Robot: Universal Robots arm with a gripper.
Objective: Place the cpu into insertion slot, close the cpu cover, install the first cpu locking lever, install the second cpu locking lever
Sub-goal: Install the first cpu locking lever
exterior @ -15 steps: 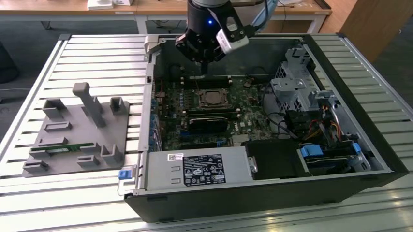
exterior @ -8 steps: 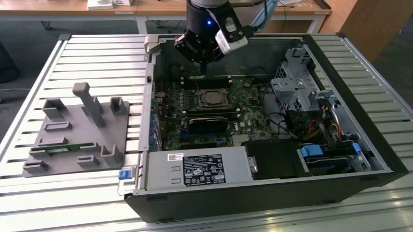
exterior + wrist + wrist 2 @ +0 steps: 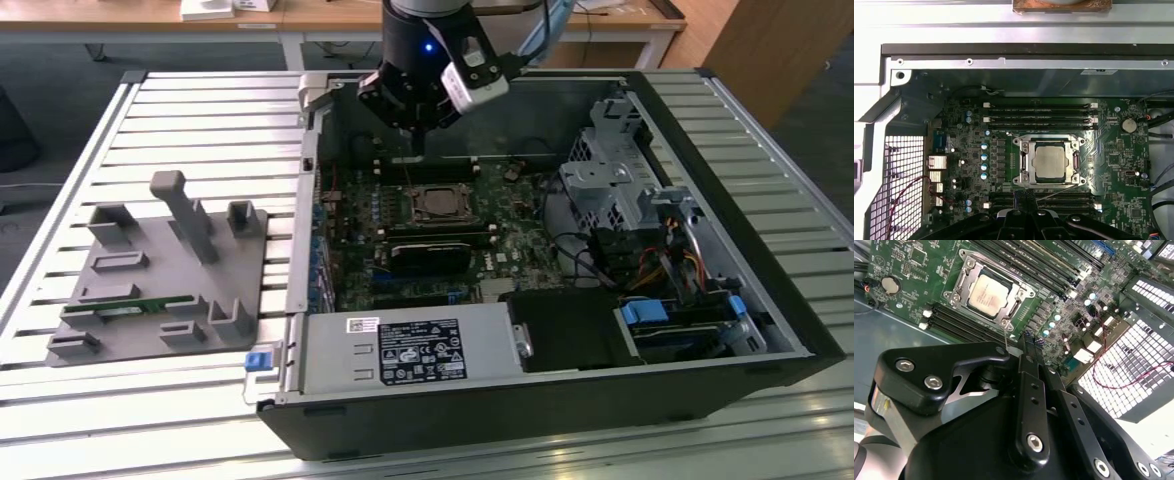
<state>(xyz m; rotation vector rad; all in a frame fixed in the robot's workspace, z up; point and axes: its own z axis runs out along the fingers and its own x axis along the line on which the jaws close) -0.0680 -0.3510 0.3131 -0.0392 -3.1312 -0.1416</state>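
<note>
The cpu (image 3: 1050, 161), a dull silvery-tan square, lies flat in the insertion slot (image 3: 1016, 180) on the green board. The cpu cover (image 3: 1049, 144), a silver frame, is down around it, and the chip shows through its window. A thin wire locking lever (image 3: 1059, 192) slants out from one side of the socket toward my fingertips. My gripper (image 3: 1026, 200) hovers beside that side of the socket with its black fingers (image 3: 1030, 390) pressed together. In the exterior view the gripper (image 3: 416, 148) hangs above the board just behind the cpu (image 3: 437, 206).
Black memory slots (image 3: 1039, 113) flank the socket on two sides. The open computer case (image 3: 747, 330) holds a silver drive cage (image 3: 607, 190) and a power supply (image 3: 414, 350). A grey fixture plate (image 3: 160, 270) lies at the exterior view's left.
</note>
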